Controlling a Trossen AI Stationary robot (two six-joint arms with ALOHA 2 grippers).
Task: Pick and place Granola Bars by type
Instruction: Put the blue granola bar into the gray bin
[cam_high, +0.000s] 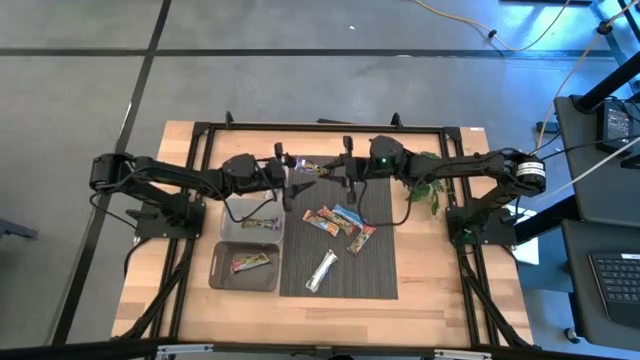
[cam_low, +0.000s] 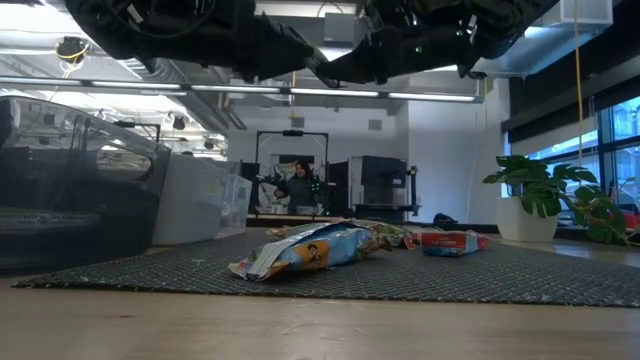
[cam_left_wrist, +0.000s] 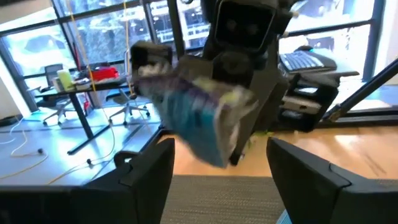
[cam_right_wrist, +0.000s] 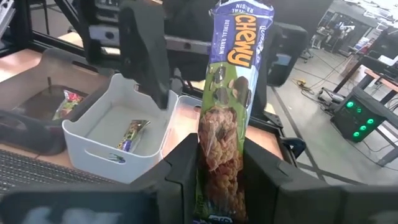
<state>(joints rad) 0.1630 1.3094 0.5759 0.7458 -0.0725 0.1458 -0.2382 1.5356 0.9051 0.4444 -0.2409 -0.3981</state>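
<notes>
A purple-and-green "Chewy" granola bar (cam_right_wrist: 225, 93) is held in the air over the mat's far edge, with my right gripper (cam_right_wrist: 219, 163) shut on it. My left gripper (cam_left_wrist: 227, 171) faces it from the table's left and is open. Its fingers (cam_right_wrist: 146, 56) stand on either side of the bar's free end (cam_left_wrist: 199, 118) with a gap showing. In the high view the bar (cam_high: 305, 168) lies between my left gripper (cam_high: 288, 180) and my right gripper (cam_high: 330, 174). Several other bars (cam_high: 340, 222) lie flat on the dark mat (cam_high: 370, 275). My right gripper pinches the bar's near end (cam_right_wrist: 217, 149) between its two fingers, side edges against the pads. The fingers come about level from the table's right, and the bar runs on along them past their tips. The bar is lifted clear and sticks out toward my left gripper.
Two grey bins stand left of the mat: the far one (cam_high: 236, 212) holds one bar (cam_high: 262, 223), the near one (cam_high: 222, 272) another (cam_high: 250, 263). A silver bar (cam_high: 321, 270) lies nearer on the mat. A green plant sprig (cam_high: 426, 186) lies under my right arm.
</notes>
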